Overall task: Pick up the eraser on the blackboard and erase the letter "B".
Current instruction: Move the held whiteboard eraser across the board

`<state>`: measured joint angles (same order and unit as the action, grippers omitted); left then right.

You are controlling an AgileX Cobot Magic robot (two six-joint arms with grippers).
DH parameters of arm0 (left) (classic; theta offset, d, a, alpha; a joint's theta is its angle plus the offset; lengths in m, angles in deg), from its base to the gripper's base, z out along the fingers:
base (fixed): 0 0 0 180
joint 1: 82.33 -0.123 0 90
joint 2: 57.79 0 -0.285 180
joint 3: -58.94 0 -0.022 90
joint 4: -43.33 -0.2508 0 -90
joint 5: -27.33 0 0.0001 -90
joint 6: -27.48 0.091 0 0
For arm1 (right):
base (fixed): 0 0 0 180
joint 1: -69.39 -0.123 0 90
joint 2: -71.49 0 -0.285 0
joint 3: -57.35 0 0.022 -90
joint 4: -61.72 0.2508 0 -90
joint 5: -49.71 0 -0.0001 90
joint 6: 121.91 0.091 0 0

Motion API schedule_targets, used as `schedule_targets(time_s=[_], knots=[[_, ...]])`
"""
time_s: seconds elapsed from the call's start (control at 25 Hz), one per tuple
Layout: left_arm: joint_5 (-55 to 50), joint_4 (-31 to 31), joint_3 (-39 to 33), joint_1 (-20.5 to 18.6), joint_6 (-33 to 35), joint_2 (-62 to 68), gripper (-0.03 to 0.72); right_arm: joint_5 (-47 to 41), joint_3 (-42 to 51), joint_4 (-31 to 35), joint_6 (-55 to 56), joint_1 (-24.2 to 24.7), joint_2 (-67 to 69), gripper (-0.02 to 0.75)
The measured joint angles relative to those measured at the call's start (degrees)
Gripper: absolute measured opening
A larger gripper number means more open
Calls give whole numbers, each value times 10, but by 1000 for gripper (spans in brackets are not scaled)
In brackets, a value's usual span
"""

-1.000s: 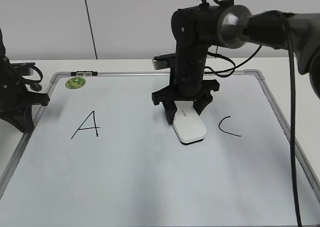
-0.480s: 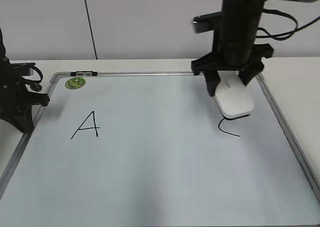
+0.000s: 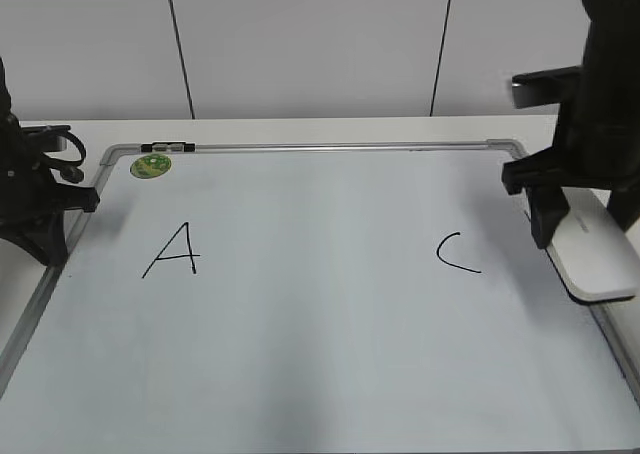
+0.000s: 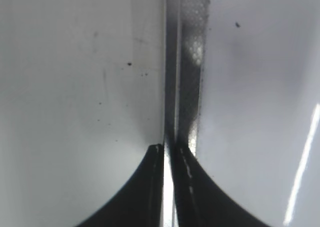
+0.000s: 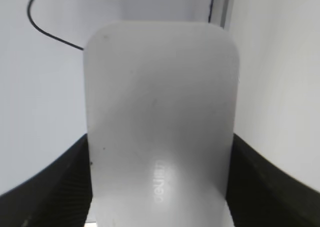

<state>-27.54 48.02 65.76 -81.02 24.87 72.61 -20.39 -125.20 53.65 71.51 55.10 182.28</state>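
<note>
We have the eraser (image 3: 592,259) pinched in our right gripper (image 3: 580,236) at the desk's right edge, over the blackboard (image 3: 320,374) frame. If it tilts onto the rim, it could catch or slip. We count one eraser, one board, two letters: "A" (image 3: 173,250) and "C" (image 3: 456,252); no "B" is visible. Our left gripper (image 4: 167,187) rests pressed together at the left edge.

Blackboard (image 3: 300,374) bears handwritten "A" (image 3: 173,250) and "C" (image 3: 457,252), left of right gripper (image 3: 590,236); eraser (image 5: 161,132) lettering illegible.
</note>
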Motion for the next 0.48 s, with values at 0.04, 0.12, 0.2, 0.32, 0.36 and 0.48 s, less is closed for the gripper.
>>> schedule_targets(time_s=[0.04, 0.12, 0.2, 0.32, 0.36, 0.48], knots=[[0, 0, 0, 0, 0, 0, 42, 0, 11, 7, -5, 7, -5, 529], [0, 0, 0, 0, 0, 0, 42, 0, 32, 27, -21, 21, -8, 529], [0, 0, 0, 0, 0, 0, 42, 1, 49, 46, -40, 32, -8, 529], [0, 0, 0, 0, 0, 0, 42, 15, 65, 63, -57, 42, -8, 529], [0, 1, 0, 0, 0, 0, 42, 19, 67, 70, -61, 47, -7, 529], [0, 1, 0, 0, 0, 0, 43, 39, 69, 93, -81, 69, 7, 529]])
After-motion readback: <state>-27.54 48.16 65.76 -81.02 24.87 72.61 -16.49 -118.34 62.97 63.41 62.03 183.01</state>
